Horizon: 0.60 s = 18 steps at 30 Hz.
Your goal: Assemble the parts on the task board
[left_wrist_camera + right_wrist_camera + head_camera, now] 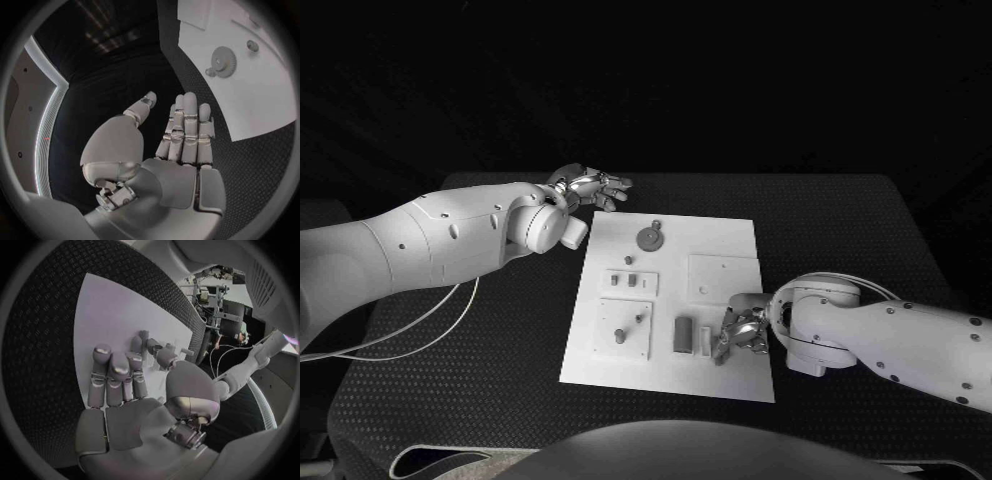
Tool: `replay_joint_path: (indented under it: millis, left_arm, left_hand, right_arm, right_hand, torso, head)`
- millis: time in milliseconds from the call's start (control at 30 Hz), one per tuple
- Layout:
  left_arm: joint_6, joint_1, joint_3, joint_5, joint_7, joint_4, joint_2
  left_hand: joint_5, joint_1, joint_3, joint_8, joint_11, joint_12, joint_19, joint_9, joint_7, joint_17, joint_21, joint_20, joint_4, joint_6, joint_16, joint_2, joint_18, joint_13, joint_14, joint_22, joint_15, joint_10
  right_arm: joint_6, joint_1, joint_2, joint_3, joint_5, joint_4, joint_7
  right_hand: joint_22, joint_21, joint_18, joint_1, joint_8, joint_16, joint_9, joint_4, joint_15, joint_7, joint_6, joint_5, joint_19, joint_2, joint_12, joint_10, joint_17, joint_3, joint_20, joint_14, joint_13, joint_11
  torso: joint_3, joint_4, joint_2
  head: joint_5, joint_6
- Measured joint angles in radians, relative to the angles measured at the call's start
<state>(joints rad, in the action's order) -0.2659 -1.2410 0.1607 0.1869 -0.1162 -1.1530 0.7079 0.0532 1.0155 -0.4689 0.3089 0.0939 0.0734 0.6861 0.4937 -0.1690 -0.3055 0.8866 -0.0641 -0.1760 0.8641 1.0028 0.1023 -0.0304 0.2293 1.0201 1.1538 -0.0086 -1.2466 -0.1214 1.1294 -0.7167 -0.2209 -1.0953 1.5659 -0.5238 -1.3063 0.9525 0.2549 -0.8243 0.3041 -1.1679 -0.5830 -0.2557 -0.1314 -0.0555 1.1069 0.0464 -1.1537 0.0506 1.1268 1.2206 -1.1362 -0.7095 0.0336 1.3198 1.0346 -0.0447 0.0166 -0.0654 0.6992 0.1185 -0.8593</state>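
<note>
Black textured table (pixel 473 350) carries the white rectangular task board (pixel 733 375). Right hand (pixel 740 335) hovers at its near right edge beside a small grey rigid block (pixel 682 335), seemingly empty; left hand (pixel 589 188) hovers empty, fingers spread, off the far left corner. Light, slippery: pinch its long sides.

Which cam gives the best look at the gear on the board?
Left wrist view: the gear lies flat on the task board, unobstructed, its teeth and hub plain, beyond the empty left hand. The head view shows it smaller, near the board's far edge. In the right wrist view I cannot make it out.
</note>
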Motion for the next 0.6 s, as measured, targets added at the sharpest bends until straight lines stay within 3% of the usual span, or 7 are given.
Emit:
replay_joint_path:
  millis: [400, 600]
  left_arm:
    - [0.001, 0.0, 0.0, 0.002, 0.002, 0.0, 0.0]
    - [0.001, 0.0, 0.0, 0.002, 0.002, 0.0, 0.001]
  left_hand:
    - [0.0, -0.001, 0.0, 0.0, 0.0, 0.0, 0.0, 0.0, 0.0, -0.001, 0.0, 0.0, 0.0, 0.0, 0.0, -0.001, 0.0, 0.0, 0.0, 0.001, 0.0, 0.0]
    - [0.0, -0.001, 0.0, 0.0, 0.0, 0.0, 0.0, 0.0, 0.0, -0.001, 0.0, 0.0, 0.0, 0.0, 0.0, -0.001, 0.0, 0.0, 0.0, 0.001, 0.0, 0.0]
  right_arm:
    - [0.0, 0.0, -0.007, 0.0, -0.012, 0.005, 0.001]
    - [0.002, -0.002, -0.012, -0.002, -0.122, 0.036, -0.006]
  right_hand:
    - [0.002, 0.0, 0.0, 0.001, -0.001, 0.0, 0.0, 0.004, 0.0, 0.001, 0.001, 0.0, 0.0, 0.0, 0.0, 0.0, 0.001, 0.004, 0.0, 0.0, 0.0, 0.0]
    - [0.004, 0.0, 0.0, 0.029, -0.004, 0.0, 0.001, 0.006, 0.0, 0.001, 0.001, 0.0, -0.003, 0.028, -0.004, 0.0, 0.002, 0.011, -0.003, 0.0, 0.001, 0.0]
  torso:
    - [-0.0001, 0.0, 0.0]
    - [-0.0002, 0.0, 0.0]
  head:
    - [-0.003, 0.0]
    - [-0.003, -0.001]
